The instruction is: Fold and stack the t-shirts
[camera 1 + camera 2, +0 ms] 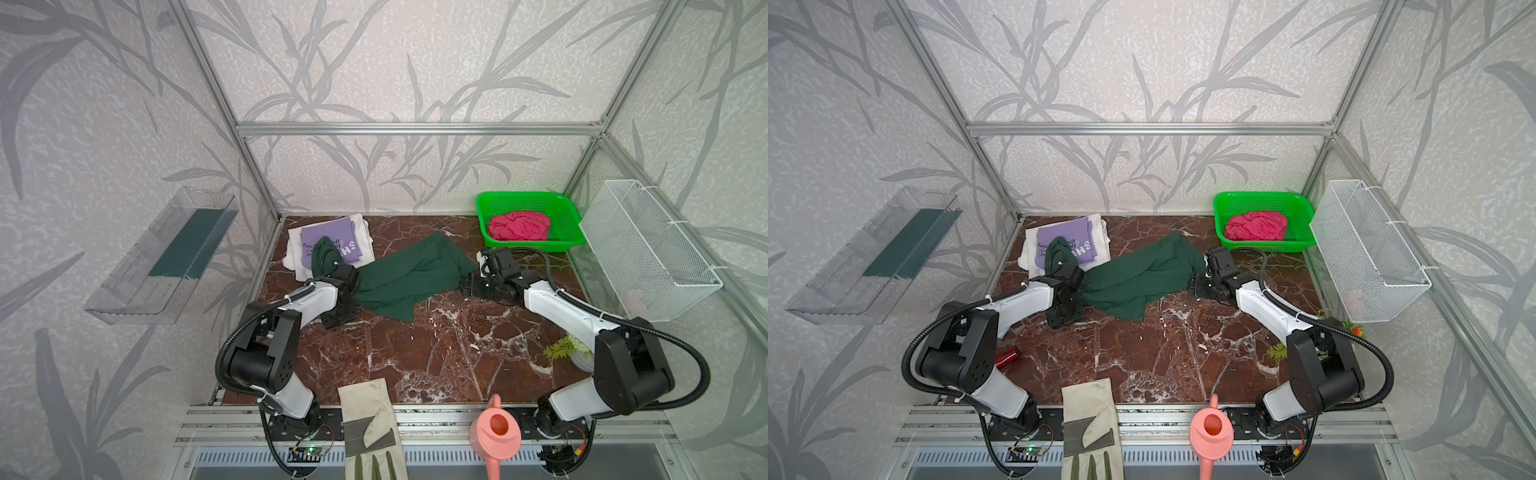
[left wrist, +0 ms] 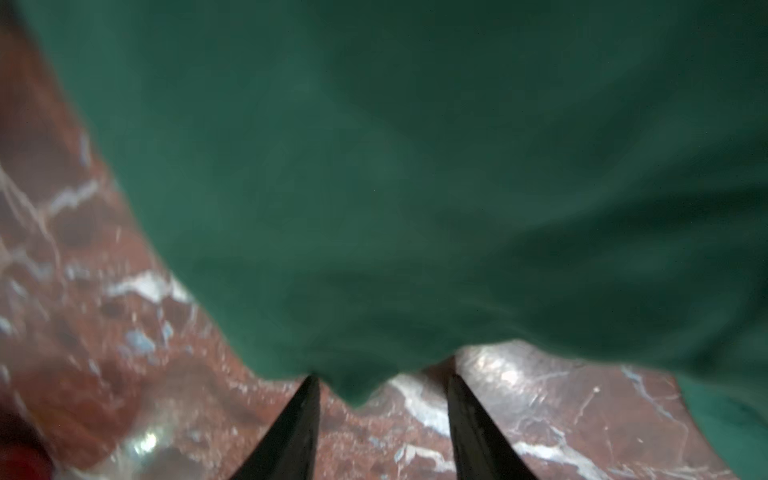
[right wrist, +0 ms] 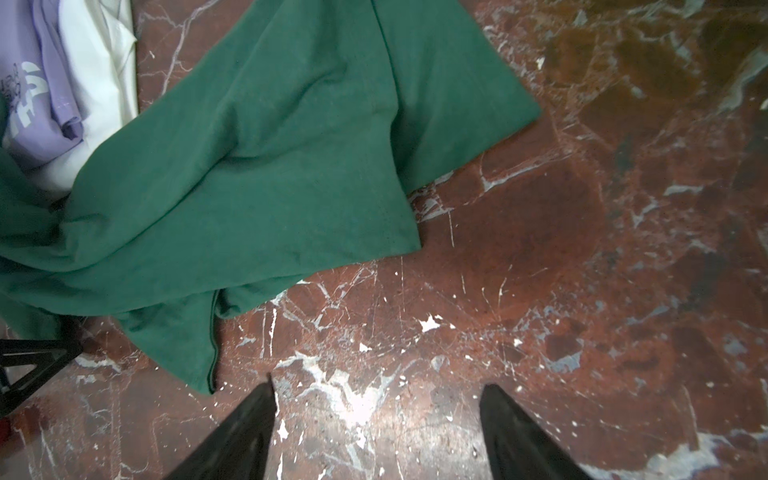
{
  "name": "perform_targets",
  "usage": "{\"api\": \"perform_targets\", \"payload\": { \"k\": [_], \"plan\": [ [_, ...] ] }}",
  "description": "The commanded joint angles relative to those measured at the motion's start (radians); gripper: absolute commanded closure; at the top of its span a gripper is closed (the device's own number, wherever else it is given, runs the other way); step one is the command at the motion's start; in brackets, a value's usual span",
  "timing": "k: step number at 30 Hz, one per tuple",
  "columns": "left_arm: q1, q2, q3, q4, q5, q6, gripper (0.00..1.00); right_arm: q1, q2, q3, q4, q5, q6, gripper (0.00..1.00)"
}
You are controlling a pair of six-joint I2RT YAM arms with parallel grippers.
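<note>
The dark green t-shirt [image 1: 407,274] [image 1: 1133,278] lies crumpled across the middle of the marble table, one end draped over a folded lilac t-shirt [image 1: 332,235] [image 3: 37,104]. The lilac one rests on a white t-shirt [image 1: 295,253] [image 3: 99,83] at the back left. A pink-red t-shirt [image 1: 517,226] is bunched in the green basket [image 1: 519,196]. My left gripper [image 1: 358,286] [image 2: 382,380] is at the green shirt's [image 2: 415,166] left edge, jaws apart with a lobe of the hem between the tips. My right gripper [image 1: 467,286] [image 3: 378,386] is open over bare marble beside the green shirt's [image 3: 249,166] right edge.
A beige glove [image 1: 370,419] and a pink watering can [image 1: 496,432] sit at the front edge. A white wire basket [image 1: 648,249] hangs on the right wall, a clear bin [image 1: 166,253] on the left. A small plant [image 1: 567,347] stands near the right arm, a red object [image 1: 1007,357] by the left.
</note>
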Motion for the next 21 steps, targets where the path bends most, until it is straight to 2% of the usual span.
{"api": "perform_targets", "payload": {
  "k": [1,4,8,12,14,19,20,21],
  "plan": [
    [0.001,0.034,-0.008,0.004,0.016,-0.004,0.72,-0.012,0.079,0.058,0.033,0.001,-0.018,0.25],
    [0.002,0.020,-0.015,-0.004,0.030,-0.007,0.89,-0.013,0.165,0.123,0.026,-0.012,-0.032,0.27],
    [0.000,-0.042,-0.035,-0.028,0.038,-0.014,1.00,-0.012,0.293,0.193,0.028,-0.022,-0.035,0.37],
    [-0.001,-0.124,-0.045,-0.073,0.047,-0.012,1.00,-0.013,0.361,0.216,0.044,-0.020,-0.028,0.41],
    [-0.001,-0.167,-0.050,-0.093,0.054,-0.011,1.00,-0.012,0.377,0.214,0.055,-0.013,-0.027,0.46],
    [-0.002,-0.252,-0.031,-0.144,0.077,0.004,1.00,-0.013,0.409,0.209,0.081,0.008,-0.030,0.62],
    [-0.003,-0.259,-0.025,-0.153,0.080,0.006,1.00,-0.013,0.414,0.212,0.083,0.005,-0.033,0.68],
    [-0.002,-0.268,-0.016,-0.162,0.082,0.010,1.00,-0.013,0.419,0.215,0.084,-0.001,-0.034,0.77]
  ]
}}
